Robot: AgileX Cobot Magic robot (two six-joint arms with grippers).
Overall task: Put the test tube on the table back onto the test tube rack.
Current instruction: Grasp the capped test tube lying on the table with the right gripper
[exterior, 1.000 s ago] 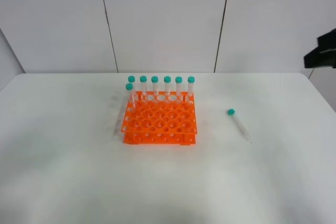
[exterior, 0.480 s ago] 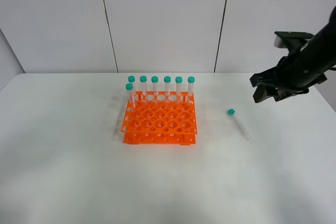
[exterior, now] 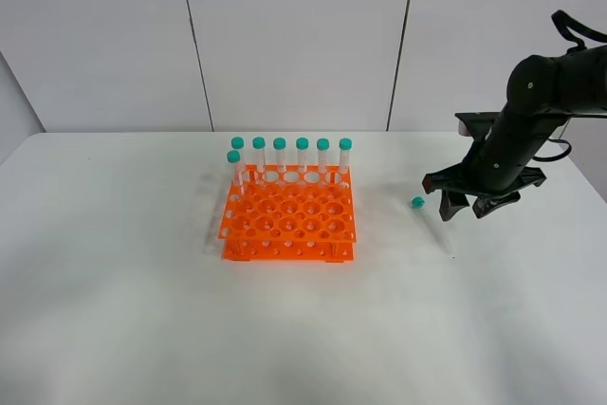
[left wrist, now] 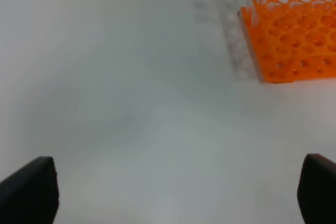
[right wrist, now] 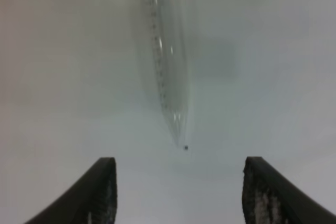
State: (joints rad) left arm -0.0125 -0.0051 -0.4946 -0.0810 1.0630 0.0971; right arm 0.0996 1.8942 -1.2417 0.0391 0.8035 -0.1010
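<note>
The test tube [exterior: 432, 225] lies flat on the white table [exterior: 142, 291], right of the orange test tube rack [exterior: 289, 220], its teal cap toward the back. Several capped tubes [exterior: 302, 156] stand in the rack's back row. My right gripper [exterior: 466, 208] hovers just right of the lying tube, open and empty. In the right wrist view the clear tube [right wrist: 164, 61] points its conical tip toward the gap between the open fingers [right wrist: 101, 192], ahead of my right gripper [right wrist: 181, 195]. My left gripper [left wrist: 173, 192] is open over bare table, with the rack [left wrist: 294, 35] far ahead of it.
A pale panelled wall [exterior: 294, 35] rises behind the table's back edge. The right arm's dark links [exterior: 541, 82] reach in from the right edge of the exterior high view. The left arm does not show in that view.
The right arm has swung in from the right edge and dropped down beside the lying tube. The tube and rack have not moved.
</note>
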